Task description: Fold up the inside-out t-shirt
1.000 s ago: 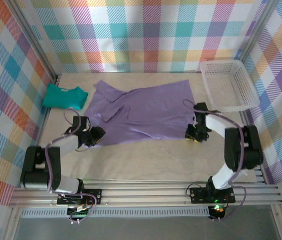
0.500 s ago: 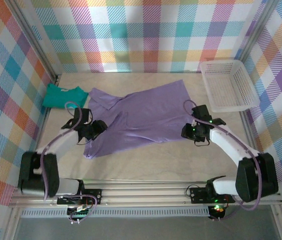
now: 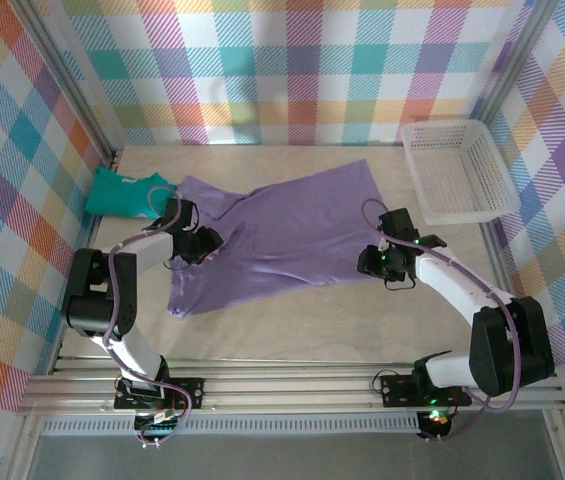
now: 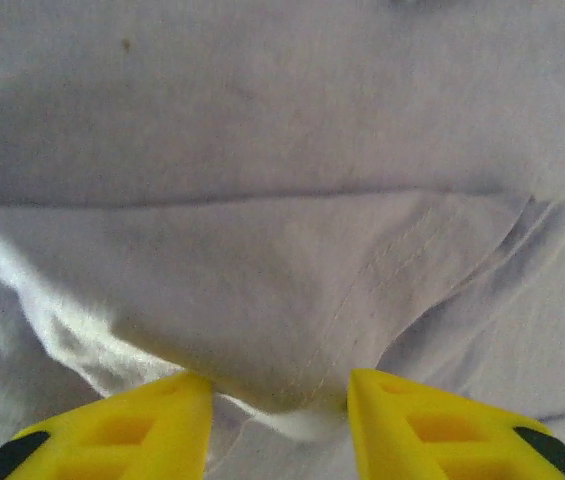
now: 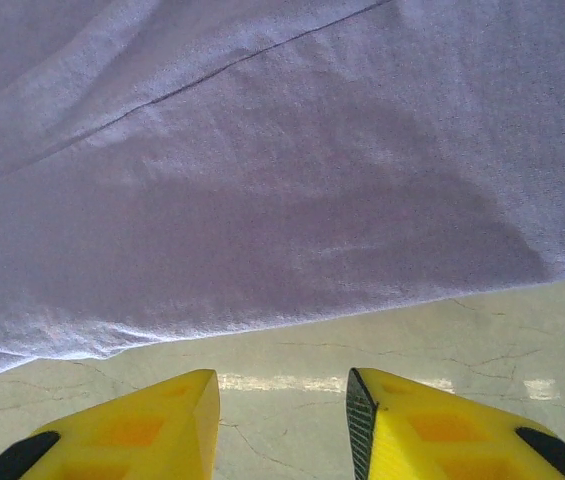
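The left arm bends sharply at its elbow and reaches forward and inward. The left end effector sits low, its yellow fingers part-closed and over a fold of the inside-out t-shirt. The right arm stretches forward and to its left. The right end effector is also low, its fingers standing apart.

On pale beige desk: lavender-purple short-sleeved cotton t-shirt spread, rumpled, across the middle; teal-green folded garment just beside it, far left; white plastic mesh basket far right.
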Robot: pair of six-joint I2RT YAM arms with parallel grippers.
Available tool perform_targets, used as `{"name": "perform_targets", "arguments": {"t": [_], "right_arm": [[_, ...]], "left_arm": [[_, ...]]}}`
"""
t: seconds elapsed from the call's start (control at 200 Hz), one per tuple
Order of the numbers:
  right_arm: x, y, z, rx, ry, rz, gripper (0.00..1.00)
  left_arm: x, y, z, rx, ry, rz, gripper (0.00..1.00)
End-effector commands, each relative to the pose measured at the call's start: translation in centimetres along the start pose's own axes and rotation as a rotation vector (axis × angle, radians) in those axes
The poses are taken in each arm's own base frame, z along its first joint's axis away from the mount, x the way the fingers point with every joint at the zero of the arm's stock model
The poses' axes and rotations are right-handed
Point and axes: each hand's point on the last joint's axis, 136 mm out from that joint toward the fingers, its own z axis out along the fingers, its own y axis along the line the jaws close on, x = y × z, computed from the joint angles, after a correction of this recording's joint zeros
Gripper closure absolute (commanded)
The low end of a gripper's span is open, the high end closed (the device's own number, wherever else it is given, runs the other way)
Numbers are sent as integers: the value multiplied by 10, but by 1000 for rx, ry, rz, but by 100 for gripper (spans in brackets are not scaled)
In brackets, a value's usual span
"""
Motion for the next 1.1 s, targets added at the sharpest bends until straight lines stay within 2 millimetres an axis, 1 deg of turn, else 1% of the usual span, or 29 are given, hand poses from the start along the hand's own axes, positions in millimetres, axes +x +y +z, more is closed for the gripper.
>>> {"name": "perform_targets", "arguments": {"t": [0.0, 0.08, 0.15, 0.2, 0.255, 0.395, 0.445, 0.535, 0.6, 0.675, 0.74, 0.805, 0.85, 0.9, 0.955, 1.01, 1.05, 1.099], "right_arm": [[-4, 7, -8, -32, -25, -4, 60], [-4, 8, -10, -32, -30, -7, 59], [-4, 7, -11, -34, -32, -8, 59], [-3, 7, -11, -32, -34, -10, 59], [-2, 5, -13, -29, -36, -14, 59], [1, 2, -15, -19, -45, -19, 58], [1, 2, -16, -18, -45, -20, 58], [1, 1, -17, -16, -44, -24, 58], [2, 1, -20, -12, -48, -26, 58], [2, -1, -22, -3, -55, -30, 57], [2, -3, -24, 3, -60, -36, 57], [2, -4, -24, 8, -63, -38, 56], [2, -5, -23, 16, -63, -42, 56], [0, -6, -24, 29, -67, -52, 55], [-7, -7, -24, 43, -85, -60, 54], [-16, -4, -21, 40, -99, -67, 53], [-20, -2, -13, 30, -86, -65, 52], [-26, -2, 0, 41, -42, -56, 52]], "left_arm": [[-20, -12, 2, 1, -57, 12, 67], [-31, -12, 5, -14, -85, 15, 78], [-36, -13, 11, -13, -71, 3, 86], [-40, -13, 13, -12, -68, -1, 91], [-48, -9, 11, -14, -90, -21, 92], [-75, -13, -1, 6, -138, -56, 89], [-85, -14, -3, 4, -151, -64, 85], [-100, -9, -3, -11, -160, -100, 80], [-111, -1, -4, -23, -178, -140, 76], [-123, 7, -11, -21, -208, -185, 71], [-127, 8, -20, -12, -229, -198, 65], [-122, 5, -28, 8, -229, -197, 61], [-114, 0, -34, 43, -223, -204, 58], [-101, -8, -41, 87, -216, -190, 57], [-80, -15, -49, 106, -200, -162, 56], [-53, -23, -54, 116, -169, -110, 55], [-34, -24, -55, 112, -142, -85, 55], [-13, -18, -56, 103, -123, -82, 54]]}}
